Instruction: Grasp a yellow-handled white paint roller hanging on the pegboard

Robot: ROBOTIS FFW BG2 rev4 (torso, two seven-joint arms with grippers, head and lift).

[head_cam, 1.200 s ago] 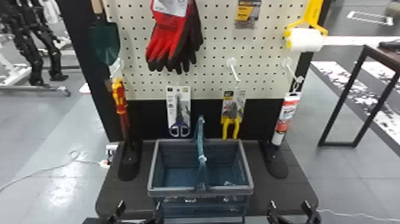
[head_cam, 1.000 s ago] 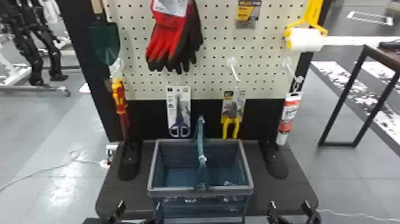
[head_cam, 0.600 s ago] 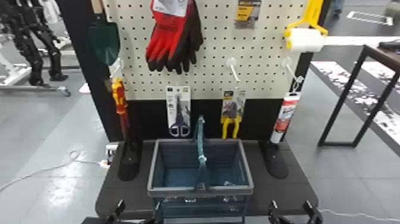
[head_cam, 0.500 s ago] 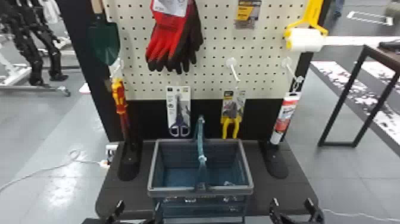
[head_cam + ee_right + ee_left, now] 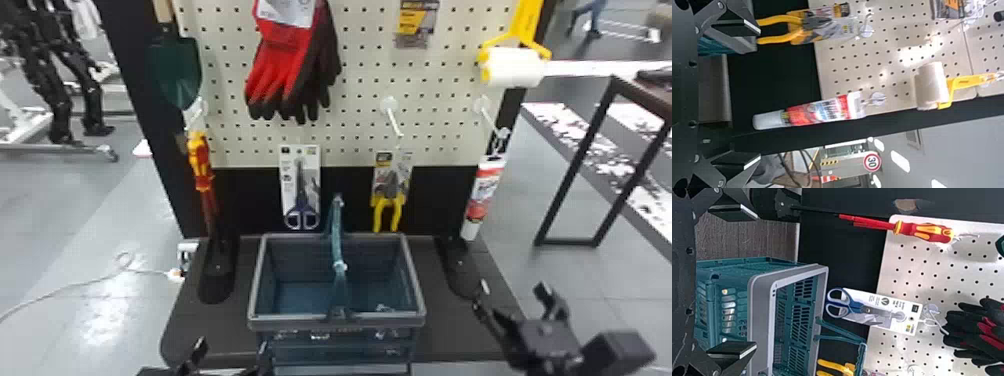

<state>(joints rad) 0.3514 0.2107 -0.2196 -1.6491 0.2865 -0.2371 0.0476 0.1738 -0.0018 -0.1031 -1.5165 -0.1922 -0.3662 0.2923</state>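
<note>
Paint roller (image 5: 510, 66), white with a yellow handle, hangs at the upper right of the head frame, at the right edge of the pegboard (image 5: 360, 100) and above a red-and-white tube (image 5: 481, 192). Right gripper (image 5: 515, 302) sits in the lower right corner, well below the roller, fingers spread and holding nothing. Left gripper (image 5: 229, 354) is at the bottom edge, left of centre, just beside the teal basket (image 5: 256, 280), likewise spread wide and empty

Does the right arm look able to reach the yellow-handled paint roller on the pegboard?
Likely yes. The right gripper, open, sits low right of the basket; the paint roller hangs uncovered at the top right corner of the pegboard. Only the tube hanging below it lies near the path.
</note>
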